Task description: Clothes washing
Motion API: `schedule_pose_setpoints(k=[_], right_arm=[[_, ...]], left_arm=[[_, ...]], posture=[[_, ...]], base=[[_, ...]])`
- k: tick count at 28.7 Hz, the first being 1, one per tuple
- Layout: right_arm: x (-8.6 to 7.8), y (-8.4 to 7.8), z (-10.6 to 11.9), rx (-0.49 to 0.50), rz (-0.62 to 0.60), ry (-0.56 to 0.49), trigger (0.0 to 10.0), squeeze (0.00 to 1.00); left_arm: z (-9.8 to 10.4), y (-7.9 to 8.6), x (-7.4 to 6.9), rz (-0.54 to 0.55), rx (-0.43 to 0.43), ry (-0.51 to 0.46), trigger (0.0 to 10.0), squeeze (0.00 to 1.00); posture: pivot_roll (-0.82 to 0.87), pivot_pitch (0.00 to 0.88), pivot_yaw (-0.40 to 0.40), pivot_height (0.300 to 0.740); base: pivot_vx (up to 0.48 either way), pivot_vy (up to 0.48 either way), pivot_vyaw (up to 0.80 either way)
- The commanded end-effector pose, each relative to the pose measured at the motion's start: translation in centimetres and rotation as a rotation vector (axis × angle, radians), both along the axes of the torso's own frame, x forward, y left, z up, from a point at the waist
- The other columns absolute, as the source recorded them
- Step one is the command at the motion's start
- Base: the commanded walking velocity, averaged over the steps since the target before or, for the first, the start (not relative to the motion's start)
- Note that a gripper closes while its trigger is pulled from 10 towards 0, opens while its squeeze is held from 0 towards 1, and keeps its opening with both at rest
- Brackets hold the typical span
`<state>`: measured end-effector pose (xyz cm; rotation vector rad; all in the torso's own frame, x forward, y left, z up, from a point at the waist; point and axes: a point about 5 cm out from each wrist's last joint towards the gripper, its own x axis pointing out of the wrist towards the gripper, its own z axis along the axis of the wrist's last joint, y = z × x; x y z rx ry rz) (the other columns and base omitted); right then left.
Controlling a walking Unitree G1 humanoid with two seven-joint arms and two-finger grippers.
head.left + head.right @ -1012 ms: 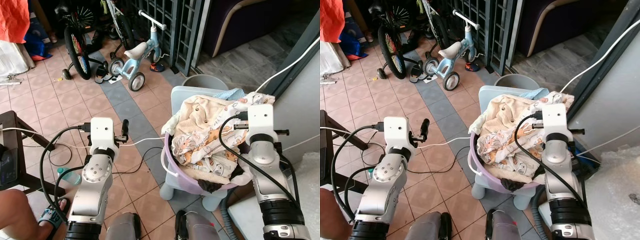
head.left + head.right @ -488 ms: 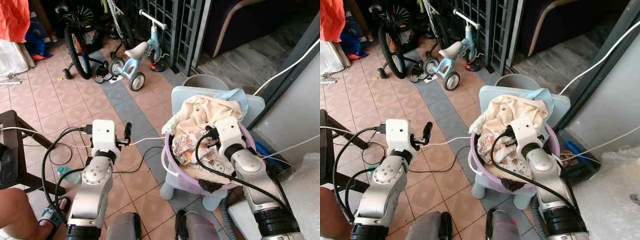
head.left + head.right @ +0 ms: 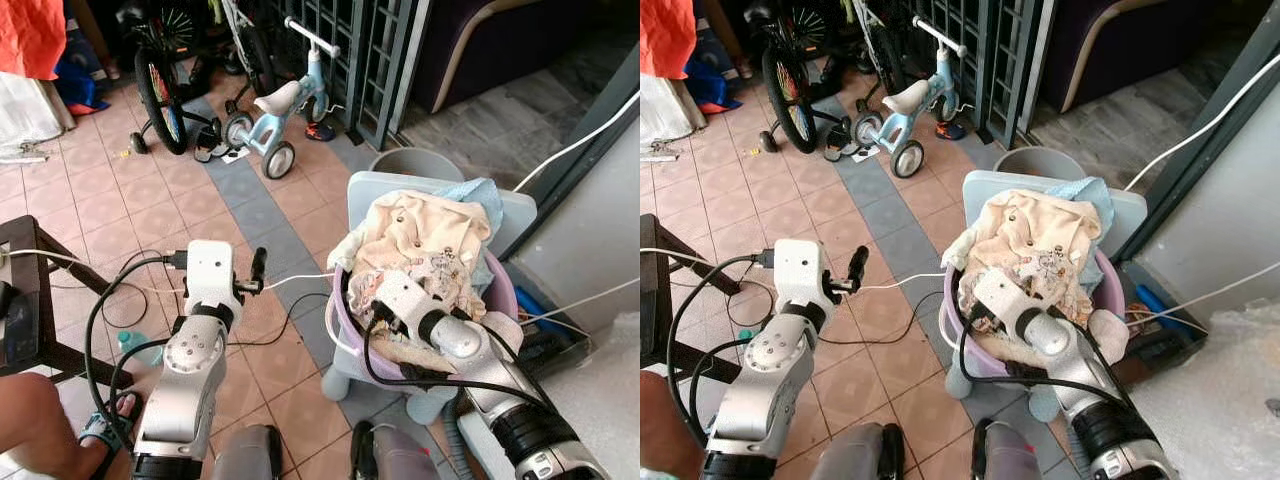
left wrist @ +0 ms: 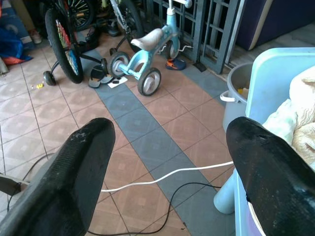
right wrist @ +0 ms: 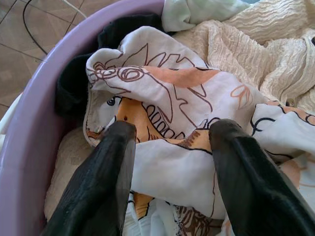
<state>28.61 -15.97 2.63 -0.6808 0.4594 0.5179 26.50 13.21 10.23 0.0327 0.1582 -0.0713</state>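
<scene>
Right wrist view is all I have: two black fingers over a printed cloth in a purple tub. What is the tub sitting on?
Observer: The purple tub sits on a pale blue plastic chair.
Operator: What else is piled in it?
Observer: A cream garment lies heaped at the far side, above the printed cloth.
Operator: Where is the left end effector?
Observer: The left end effector is open, held over the tiled floor beside the tub, holding nothing.
Operator: Anything near it?
Observer: A white cable runs across the floor below it, and a small blue tricycle stands further off.
</scene>
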Motion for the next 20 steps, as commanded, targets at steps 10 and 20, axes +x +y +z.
schedule_pose_setpoints(k=[10, 20], right_arm=[[1.5, -1.7, -0.7, -0.216, -0.115, -0.119, 10.0, 0.0], [1.5, -1.7, -1.8, -0.182, -0.09, -0.003, 0.0, 0.0]], left_arm=[[-0.1, -0.1, -0.1, -0.023, -0.003, 0.021, 10.0, 0.0], [-0.1, -0.3, 0.3, -0.026, -0.009, 0.02, 10.0, 0.0]], posture=[[0.06, 0.133, 0.036, 0.74], [0.06, 0.126, 0.026, 0.74]], base=[[0.0, 0.0, 0.0], [0.0, 0.0, 0.0]])
